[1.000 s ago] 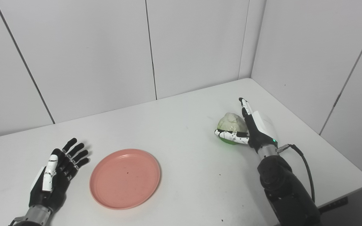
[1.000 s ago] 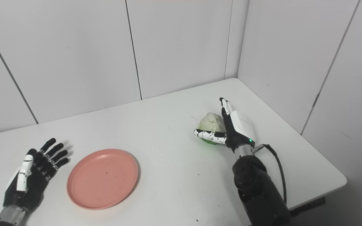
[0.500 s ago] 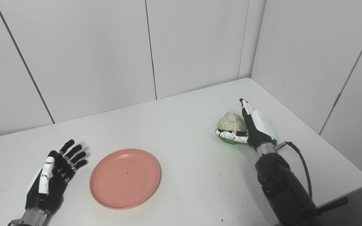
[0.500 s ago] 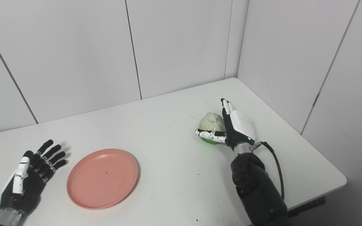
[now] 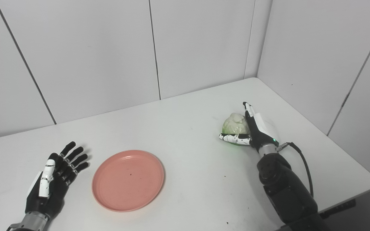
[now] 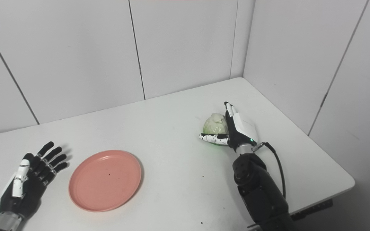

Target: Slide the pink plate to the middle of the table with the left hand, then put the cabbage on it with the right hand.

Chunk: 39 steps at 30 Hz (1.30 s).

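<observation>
Evidently the plate step was finished and the cabbage step was in hand. The cabbage (image 5: 235, 124) sat on the right part of the surface (image 5: 188, 128), pale on top and green at its base, with the right hand (image 5: 252, 131) cupped against its right side: the thumb lay across its near lower edge and the fingers (image 5: 248, 109) reached up along that right side. Whether that hold was already firm, or the cabbage rested on the surface, could not be told. The pink plate (image 5: 128, 179) lay flat near the middle, a little left of centre, well apart from the cabbage. The left hand (image 5: 55, 179) rested just left of the plate, fingers spread and holding nothing. Next, the right hand would need a secure clasp, a lift, and a carry leftward over the plate.
</observation>
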Each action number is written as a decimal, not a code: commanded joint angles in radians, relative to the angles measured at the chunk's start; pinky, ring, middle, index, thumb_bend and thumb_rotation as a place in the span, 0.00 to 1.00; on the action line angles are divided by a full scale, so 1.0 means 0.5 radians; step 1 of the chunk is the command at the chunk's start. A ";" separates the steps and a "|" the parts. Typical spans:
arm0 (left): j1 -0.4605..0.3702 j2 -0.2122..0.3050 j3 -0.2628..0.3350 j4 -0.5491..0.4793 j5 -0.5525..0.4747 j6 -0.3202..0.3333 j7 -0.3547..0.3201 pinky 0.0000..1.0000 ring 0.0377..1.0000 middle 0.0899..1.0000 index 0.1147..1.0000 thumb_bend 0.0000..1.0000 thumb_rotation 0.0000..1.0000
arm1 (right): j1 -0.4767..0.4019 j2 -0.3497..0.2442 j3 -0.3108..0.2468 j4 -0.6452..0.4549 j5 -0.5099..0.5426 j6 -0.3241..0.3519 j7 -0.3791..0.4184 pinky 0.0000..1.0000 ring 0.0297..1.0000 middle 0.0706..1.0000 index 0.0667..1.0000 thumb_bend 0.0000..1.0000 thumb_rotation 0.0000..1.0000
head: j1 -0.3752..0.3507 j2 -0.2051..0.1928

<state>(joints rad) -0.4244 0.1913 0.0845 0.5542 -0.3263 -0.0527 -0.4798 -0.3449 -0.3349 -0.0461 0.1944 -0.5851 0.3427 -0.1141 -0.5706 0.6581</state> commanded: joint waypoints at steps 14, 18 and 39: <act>0.111 0.011 -0.012 0.051 0.008 0.118 0.009 0.83 0.85 0.88 0.87 0.49 0.99 | -0.084 -0.034 -0.026 -0.011 0.110 -0.171 -0.194 0.65 0.71 0.73 0.73 0.96 0.14 | -0.004 0.007; 0.114 0.009 -0.012 0.044 0.009 0.124 0.013 0.83 0.85 0.87 0.87 0.49 0.99 | -0.075 -0.030 -0.032 0.011 0.159 -0.233 -0.255 0.51 0.55 0.57 0.59 0.86 0.01 | 0.001 0.011; 0.127 -0.008 -0.020 0.000 0.022 0.143 0.043 0.83 0.85 0.87 0.86 0.50 1.00 | -0.069 -0.038 -0.004 -0.012 0.146 -0.207 -0.316 0.43 0.46 0.45 0.45 0.53 0.00 | 0.043 0.014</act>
<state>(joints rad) -0.4097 0.1904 0.0822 0.5257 -0.3262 -0.0390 -0.4767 -0.3516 -0.3433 -0.0456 0.2187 -0.5052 0.2577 -0.2505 -0.5507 0.6657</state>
